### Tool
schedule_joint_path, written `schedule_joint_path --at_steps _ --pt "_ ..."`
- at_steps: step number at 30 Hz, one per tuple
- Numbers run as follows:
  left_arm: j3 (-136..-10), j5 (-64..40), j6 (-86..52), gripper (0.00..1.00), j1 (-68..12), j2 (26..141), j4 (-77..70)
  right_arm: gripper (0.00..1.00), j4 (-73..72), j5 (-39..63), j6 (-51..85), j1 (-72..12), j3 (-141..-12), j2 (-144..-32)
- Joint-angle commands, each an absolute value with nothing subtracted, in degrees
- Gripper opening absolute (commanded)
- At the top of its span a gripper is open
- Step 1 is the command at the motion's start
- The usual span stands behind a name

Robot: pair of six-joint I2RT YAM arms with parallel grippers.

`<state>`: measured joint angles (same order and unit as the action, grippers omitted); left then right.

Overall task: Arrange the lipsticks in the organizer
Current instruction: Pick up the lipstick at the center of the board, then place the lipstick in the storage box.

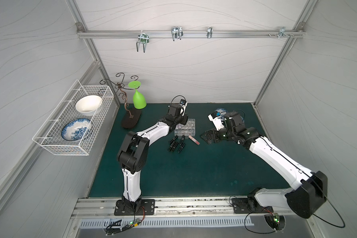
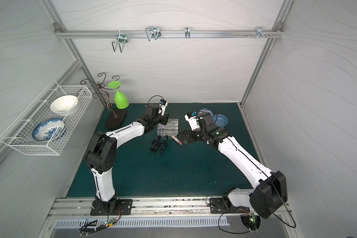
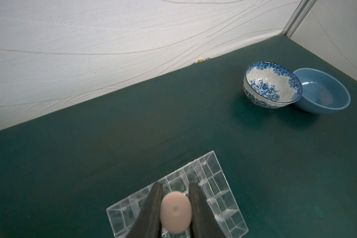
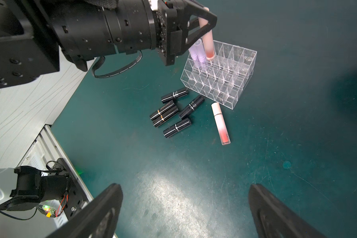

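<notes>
The clear organizer (image 4: 225,82) stands on the green mat and shows in both top views (image 1: 186,128) (image 2: 169,127). My left gripper (image 3: 176,191) is shut on a peach-pink lipstick (image 4: 208,43), held upright with its red lower end in a back cell. Beside it, two lilac lipsticks (image 4: 197,53) stand in cells. In front of the organizer lie several black lipsticks (image 4: 169,114) (image 1: 176,143) and another peach-pink lipstick (image 4: 220,123) (image 1: 194,140). My right gripper (image 4: 184,187) (image 1: 206,137) hovers open to the right of that tube, nothing between its fingers.
A blue-floral bowl (image 3: 272,84) and a plain blue bowl (image 3: 322,90) sit at the back right of the mat. A green glass (image 1: 139,99) hangs upside down on a wire stand at the back left. A white wire basket (image 1: 74,117) with two bowls is on the left wall.
</notes>
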<state>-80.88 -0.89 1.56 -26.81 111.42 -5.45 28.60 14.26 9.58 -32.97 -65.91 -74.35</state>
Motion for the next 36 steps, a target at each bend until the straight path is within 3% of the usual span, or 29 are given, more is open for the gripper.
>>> schedule_joint_path --at_steps 1,16,27,32,36 --pt "-81.3 0.3 2.6 0.09 -27.1 113.0 -9.4 0.99 27.4 15.6 9.1 -32.8 -65.5 -74.4" --pt "-77.0 1.7 1.4 0.07 -27.1 112.6 -12.1 0.98 27.2 16.5 9.1 -32.4 -65.1 -74.7" --pt "-78.4 1.4 0.1 0.13 -27.1 115.4 -14.4 0.98 27.9 16.6 8.7 -32.4 -65.0 -74.9" --pt "-76.4 0.5 -1.0 0.39 -27.1 113.3 -16.2 0.96 31.4 11.6 7.4 -35.0 -65.8 -78.0" --pt "-75.4 -1.9 -0.5 0.67 -28.6 107.1 -15.8 0.95 35.2 4.4 4.7 -39.8 -68.7 -84.5"
